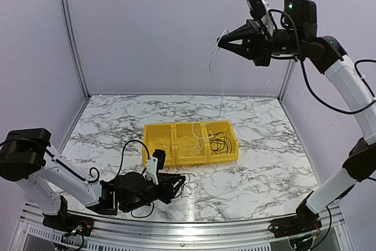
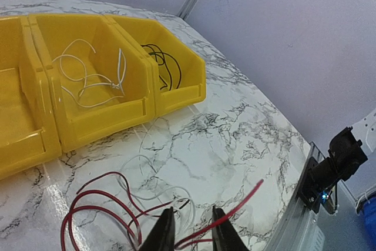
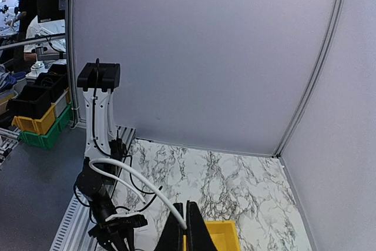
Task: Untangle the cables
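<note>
Top external: your right end effector (image 1: 222,42) pinches a white wire (image 1: 222,97) high above the bin (image 1: 223,158). Lift slowly so it slips free. Left end effector (image 2: 193,211) sits slightly spread around red wires (image 2: 241,197) on the tabletop (image 1: 264,174). Pin those.

We are viewing a plain yellow bin (image 2: 106,119), a table (image 1: 258,139) marbled white with grey-black veining, and pale lilac walls (image 1: 176,27); we are distinguishing red cables (image 2: 235,202), white cables (image 2: 121,66) and black cables (image 1: 220,143) by colour.
</note>
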Motion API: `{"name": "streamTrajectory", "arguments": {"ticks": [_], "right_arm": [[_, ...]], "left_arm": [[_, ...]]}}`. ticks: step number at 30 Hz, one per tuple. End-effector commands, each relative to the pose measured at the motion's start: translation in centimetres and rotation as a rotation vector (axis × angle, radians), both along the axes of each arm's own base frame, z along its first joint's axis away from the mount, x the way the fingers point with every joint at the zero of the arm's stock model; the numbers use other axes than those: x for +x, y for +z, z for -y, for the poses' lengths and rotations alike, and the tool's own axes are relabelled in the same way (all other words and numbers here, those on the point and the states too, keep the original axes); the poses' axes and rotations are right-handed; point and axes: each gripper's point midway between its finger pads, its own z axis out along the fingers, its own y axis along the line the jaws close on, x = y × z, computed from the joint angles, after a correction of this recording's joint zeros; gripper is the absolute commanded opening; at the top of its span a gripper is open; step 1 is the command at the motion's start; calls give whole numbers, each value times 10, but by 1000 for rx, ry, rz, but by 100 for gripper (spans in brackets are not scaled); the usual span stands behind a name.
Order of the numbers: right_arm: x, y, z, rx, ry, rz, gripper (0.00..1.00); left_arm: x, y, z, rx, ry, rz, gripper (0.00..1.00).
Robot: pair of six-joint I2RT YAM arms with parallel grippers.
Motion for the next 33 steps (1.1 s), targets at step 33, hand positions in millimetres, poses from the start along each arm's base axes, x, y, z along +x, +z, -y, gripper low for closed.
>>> {"name": "streamTrajectory", "arguments": {"ticks": [33], "right_arm": [[171,-289,-63,-389,-262,-269,0]], "left_arm": [[-1,-9,-68,9,113,-40,39]]}}
